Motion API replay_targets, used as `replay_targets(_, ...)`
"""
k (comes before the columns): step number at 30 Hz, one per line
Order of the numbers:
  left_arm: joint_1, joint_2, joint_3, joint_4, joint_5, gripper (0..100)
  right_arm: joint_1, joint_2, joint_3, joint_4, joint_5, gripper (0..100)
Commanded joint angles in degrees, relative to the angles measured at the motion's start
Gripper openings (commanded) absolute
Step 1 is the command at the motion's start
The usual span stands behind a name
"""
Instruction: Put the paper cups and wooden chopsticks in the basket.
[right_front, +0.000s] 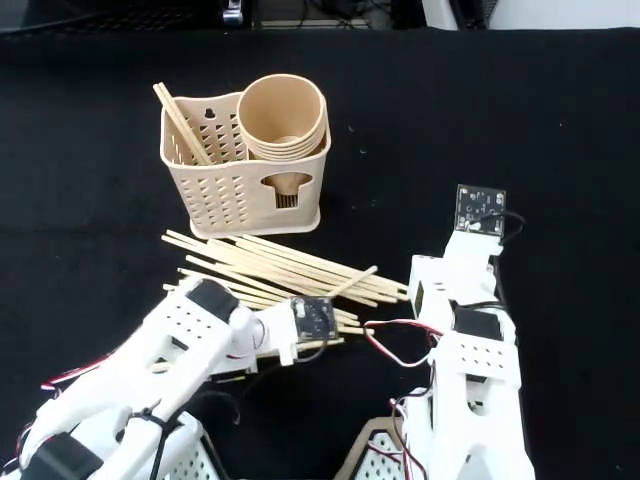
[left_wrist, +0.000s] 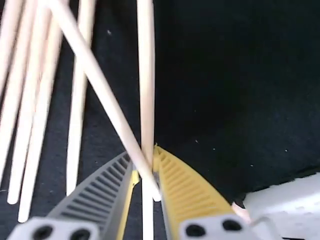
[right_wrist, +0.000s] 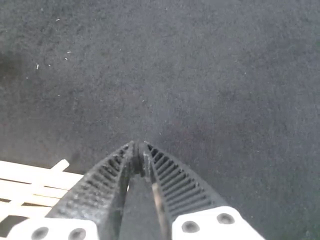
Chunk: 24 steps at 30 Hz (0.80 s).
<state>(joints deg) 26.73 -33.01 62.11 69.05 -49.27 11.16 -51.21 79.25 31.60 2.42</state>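
Note:
A beige perforated basket (right_front: 240, 190) stands at the back left. It holds a stack of paper cups (right_front: 283, 115) and a couple of chopsticks (right_front: 180, 120) leaning in its other half. Several wooden chopsticks (right_front: 270, 265) lie in a loose pile in front of it. My left gripper (left_wrist: 143, 155) is at the pile's front edge, shut on one chopstick (left_wrist: 100, 85) that lies askew across the others (right_front: 355, 282). My right gripper (right_wrist: 136, 147) is shut with nothing in it, low over the black cloth beside the chopstick ends (right_wrist: 30, 180).
The right arm (right_front: 470, 300) is folded close to the right tips of the pile. Black cloth (right_front: 500, 120) covers the table. The table's far edge runs along the back.

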Motion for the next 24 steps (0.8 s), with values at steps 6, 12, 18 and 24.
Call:
replay_targets(6,-0.7,-1.0,1.5,-4.7,-0.9,22,-0.7,-1.1,-0.5,-1.1,0.7,2.1)
replay_targets(12,-3.0,-1.0,3.6,-4.6,-1.1,20,-0.7,-1.1,-0.5,-1.1,0.7,2.1)
replay_targets(18,-14.0,-1.0,1.0,-4.0,-6.8,20,-0.7,-1.1,-0.5,-1.1,0.7,2.1)
replay_targets(24,-20.5,-1.0,0.1,-4.0,-11.4,20,-0.7,-1.1,-0.5,-1.1,0.7,2.1)
